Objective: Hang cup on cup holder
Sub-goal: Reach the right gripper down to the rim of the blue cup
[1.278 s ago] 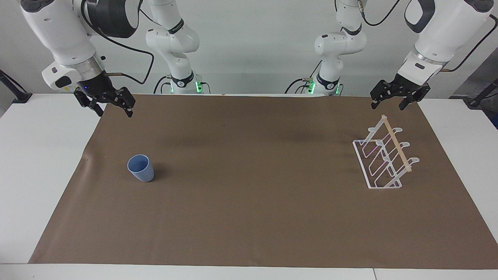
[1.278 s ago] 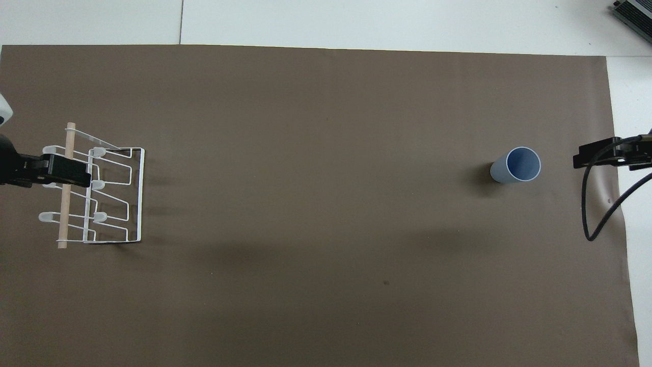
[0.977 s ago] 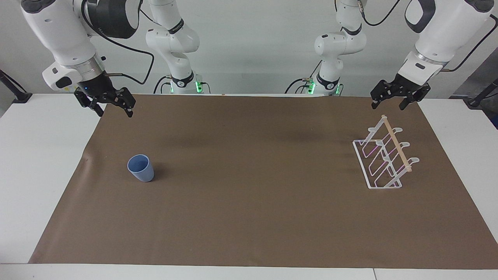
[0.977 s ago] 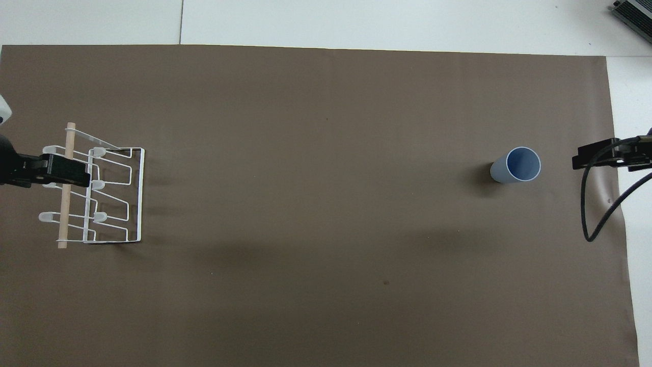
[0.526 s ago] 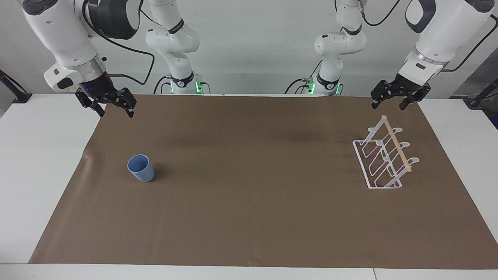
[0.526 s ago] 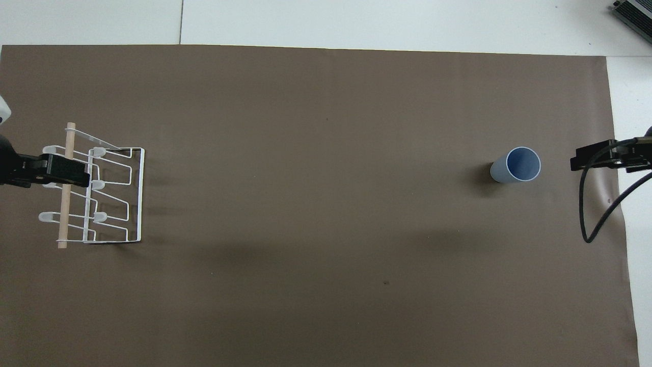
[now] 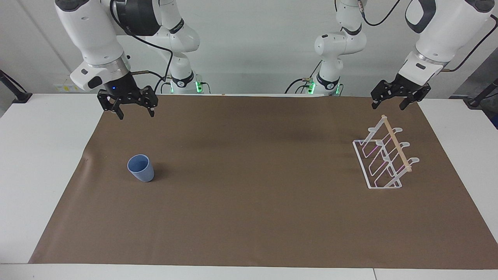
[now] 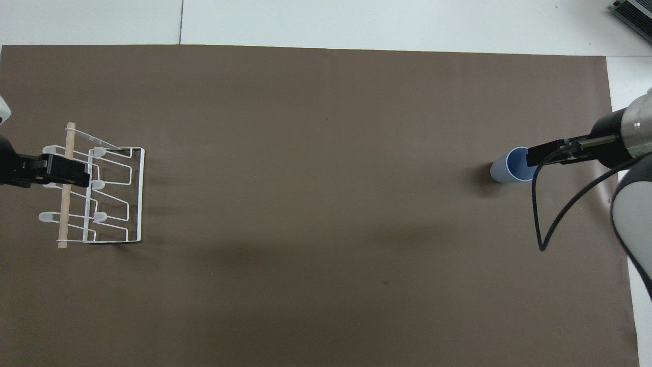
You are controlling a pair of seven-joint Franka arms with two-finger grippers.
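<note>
The light-blue cup (image 7: 141, 168) stands upright, mouth up, on the brown mat toward the right arm's end of the table; it also shows in the overhead view (image 8: 504, 169). The white cup holder (image 7: 383, 155) with its wooden dowel stands toward the left arm's end, seen from above too (image 8: 102, 193). My right gripper (image 7: 134, 113) is open and empty, raised over the mat; in the overhead view (image 8: 540, 154) it overlaps the cup's rim. My left gripper (image 7: 389, 105) is open and empty, waiting raised over the holder (image 8: 61, 171).
The brown mat (image 7: 249, 186) covers most of the white table (image 7: 35, 155). A black cable (image 8: 547, 214) hangs from the right arm.
My right gripper has moved in over the mat toward the middle and toward the cup. The left arm, cup and holder have not moved.
</note>
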